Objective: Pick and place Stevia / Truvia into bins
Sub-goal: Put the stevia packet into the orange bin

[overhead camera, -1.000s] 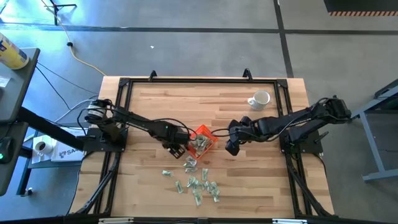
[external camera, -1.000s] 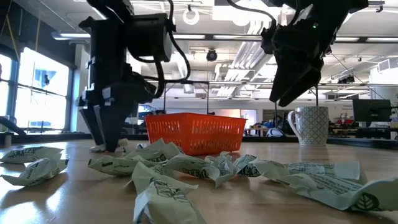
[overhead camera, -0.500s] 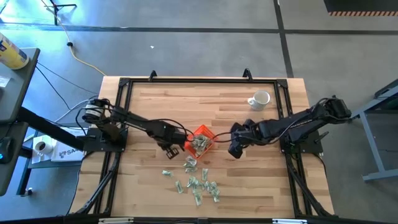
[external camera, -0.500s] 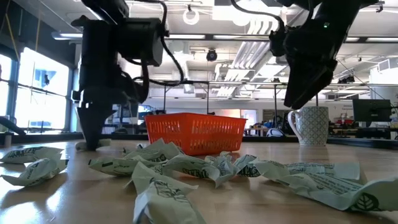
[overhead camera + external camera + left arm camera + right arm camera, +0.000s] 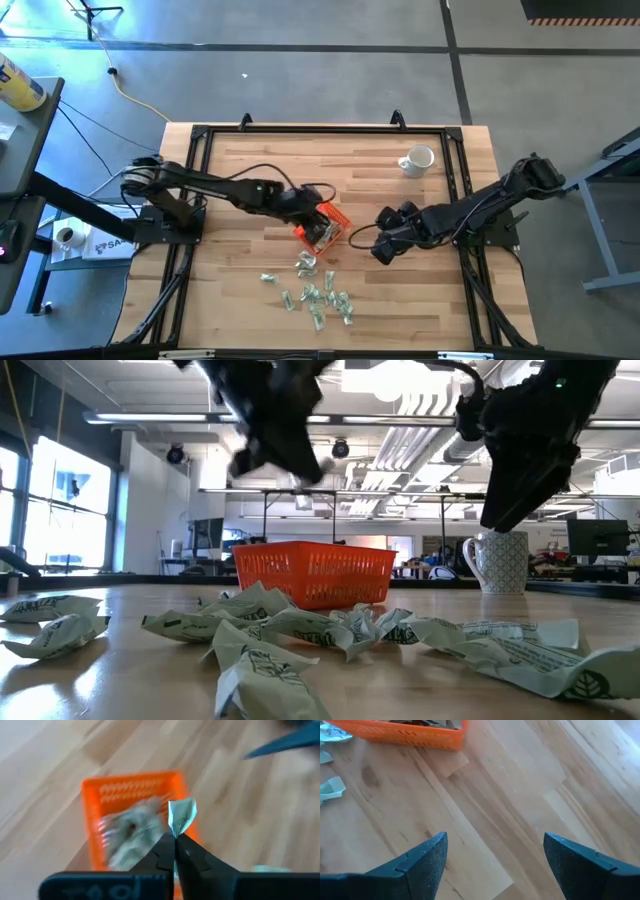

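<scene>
The orange tray (image 5: 332, 216) stands mid-table with several sachets lying in it (image 5: 131, 827). More pale green and white sachets (image 5: 318, 293) lie loose on the wood nearer the front edge; they also show in the low view (image 5: 300, 628). My left gripper (image 5: 174, 836) hovers above the tray (image 5: 130, 784), shut on one sachet (image 5: 181, 815). My right gripper (image 5: 384, 250) is open and empty, just above the table right of the tray; its fingers show wide apart in the right wrist view (image 5: 495, 852). My left gripper pinches one sachet by its lower edge (image 5: 175, 828) between its two fingertips. The fingers slant down from above. The sachet sticks out beyond the fingertips, lifted clear above the tray.
A white mug (image 5: 418, 160) stands at the back right; it also shows in the low view (image 5: 497, 562). A black frame runs around the table's edges. Bare wood lies between the tray and my right gripper (image 5: 485, 795).
My left gripper has risen from the table at the tray's left side and gone right and up, over the tray, carrying one sachet clear of the table. My right gripper has drifted a little toward the table's right and near edges.
</scene>
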### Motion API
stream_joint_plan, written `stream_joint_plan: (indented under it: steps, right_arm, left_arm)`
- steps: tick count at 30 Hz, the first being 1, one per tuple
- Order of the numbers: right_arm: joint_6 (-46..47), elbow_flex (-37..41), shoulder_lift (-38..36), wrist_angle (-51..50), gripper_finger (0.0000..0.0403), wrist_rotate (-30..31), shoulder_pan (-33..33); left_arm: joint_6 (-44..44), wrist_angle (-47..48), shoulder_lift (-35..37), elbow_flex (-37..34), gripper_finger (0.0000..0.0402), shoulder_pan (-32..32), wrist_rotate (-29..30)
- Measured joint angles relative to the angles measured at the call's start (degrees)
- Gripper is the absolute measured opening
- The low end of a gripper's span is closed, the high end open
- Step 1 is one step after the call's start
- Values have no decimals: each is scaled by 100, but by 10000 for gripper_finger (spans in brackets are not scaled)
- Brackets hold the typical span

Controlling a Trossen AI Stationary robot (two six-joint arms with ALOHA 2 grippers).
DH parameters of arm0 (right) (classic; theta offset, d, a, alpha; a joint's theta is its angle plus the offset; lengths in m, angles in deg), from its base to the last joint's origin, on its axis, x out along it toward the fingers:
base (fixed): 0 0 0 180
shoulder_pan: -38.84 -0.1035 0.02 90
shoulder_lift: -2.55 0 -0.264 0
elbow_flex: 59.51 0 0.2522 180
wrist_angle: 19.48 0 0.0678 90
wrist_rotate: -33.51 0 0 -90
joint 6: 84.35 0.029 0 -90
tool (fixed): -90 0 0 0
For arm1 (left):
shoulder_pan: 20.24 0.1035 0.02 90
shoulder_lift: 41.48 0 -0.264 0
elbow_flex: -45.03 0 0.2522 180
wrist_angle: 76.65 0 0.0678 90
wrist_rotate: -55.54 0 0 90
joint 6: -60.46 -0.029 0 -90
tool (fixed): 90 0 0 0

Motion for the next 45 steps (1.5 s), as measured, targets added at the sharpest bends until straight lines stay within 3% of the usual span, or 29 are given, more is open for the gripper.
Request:
stream_joint_plan:
  steps: [5, 8, 11, 14, 17, 20, 24, 29, 37, 42, 45]
  right_arm:
    - [190, 0, -2, -80, 319, 45, -155]
    - [300, 4, -1, -152, 319, 46, -233]
    - [313, 4, -1, -163, 319, 62, -312]
    - [313, 4, -2, -166, 319, 82, -374]
    - [251, 4, -2, -166, 319, 154, -398]
    - [130, 4, -2, -167, 319, 263, -398]
    - [-55, 4, -2, -117, 318, 303, -343]
    - [-351, 4, -2, -58, 318, 304, -243]
    - [-544, 4, -2, -24, 318, 204, -153]
    - [-534, 4, -2, -29, 318, 159, -153]
    - [-491, 4, -2, -33, 318, 151, -153]
  left_arm:
    - [38, -298, -416, 137, 93, 35, -40]
    - [41, 40, -423, 212, 132, 22, 22]
    - [143, 909, -329, 439, 176, 43, -18]
    - [105, 2555, -118, 806, 214, -53, -394]
    - [-171, 3908, -36, 900, 234, -558, -423]
    - [-352, 4163, 135, 810, 240, -1306, -360]
    - [-293, 3466, 127, 415, 235, -2330, -213]
    - [-299, 1848, 138, -319, 228, -3119, 792]
    - [103, 1116, 138, -1287, 228, -3189, 598]
    - [-242, 289, 136, -1647, 219, -3194, 204]
    - [-312, 144, 136, -1846, 212, -3182, 291]
